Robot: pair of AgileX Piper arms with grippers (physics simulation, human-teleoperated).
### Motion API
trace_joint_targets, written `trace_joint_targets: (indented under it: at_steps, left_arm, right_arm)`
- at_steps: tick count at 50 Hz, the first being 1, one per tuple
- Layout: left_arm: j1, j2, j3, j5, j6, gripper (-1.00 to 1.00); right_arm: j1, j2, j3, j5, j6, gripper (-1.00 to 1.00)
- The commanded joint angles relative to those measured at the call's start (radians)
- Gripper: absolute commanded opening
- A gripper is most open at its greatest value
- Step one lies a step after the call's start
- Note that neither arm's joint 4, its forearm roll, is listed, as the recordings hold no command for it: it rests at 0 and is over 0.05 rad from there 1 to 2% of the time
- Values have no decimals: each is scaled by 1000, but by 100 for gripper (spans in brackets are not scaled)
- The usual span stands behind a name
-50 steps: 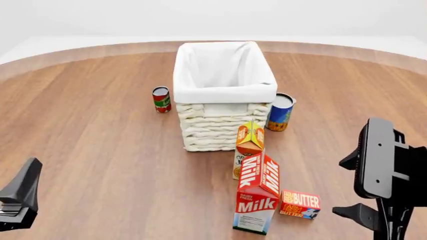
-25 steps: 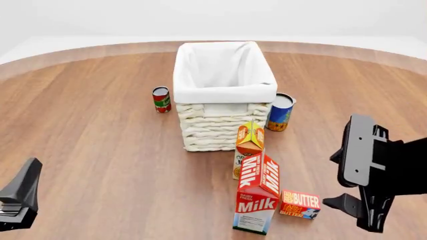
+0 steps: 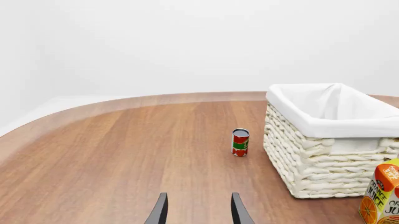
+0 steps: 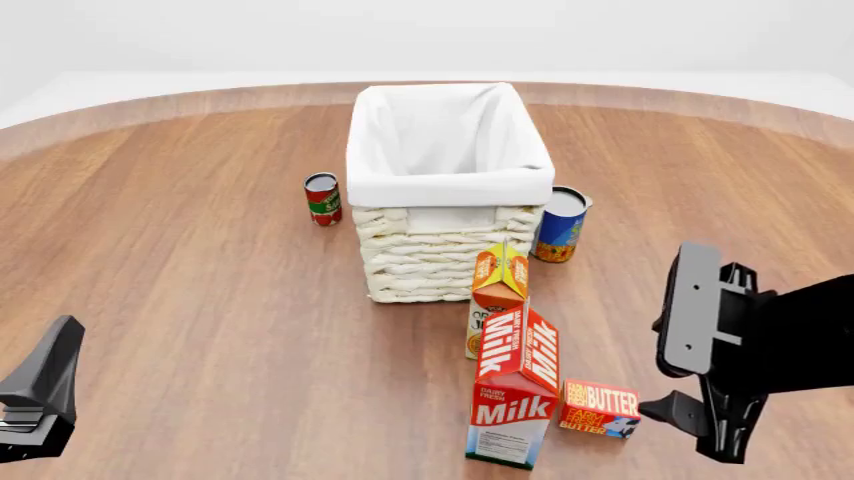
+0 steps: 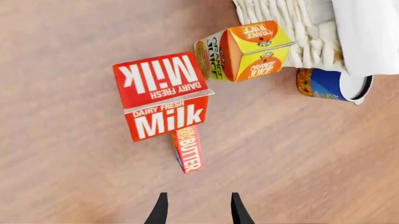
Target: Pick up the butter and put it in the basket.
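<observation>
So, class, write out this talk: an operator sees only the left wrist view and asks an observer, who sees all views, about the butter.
Operator: I see the basket and a red can, but no butter. Where is it?
Observer: The butter lies on the table close beside the milk, on the right arm's side.
Operator: Is the right claw on it?
Observer: No. The right claw is open above the table, short of the butter.
Operator: Anything hidden past the basket?
Observer: A blue can stands by its right corner.
</observation>
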Motion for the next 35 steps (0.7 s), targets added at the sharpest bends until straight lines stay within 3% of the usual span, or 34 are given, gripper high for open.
trace_joint_targets:
  at_steps: [1, 16, 23, 35]
  left_arm:
    - [0, 0, 0, 0, 0, 100]
    - [0, 0, 0, 0, 0, 100]
    - [0, 0, 0, 0, 0, 100]
    - [0, 0, 0, 0, 0, 100]
  right_arm:
    - [-12, 17, 17, -17, -6, 100]
    - [-10, 28, 38, -21, -20, 100]
    - [-31, 37, 38, -22, -69, 100]
    - [-27, 33, 31, -16, -102, 100]
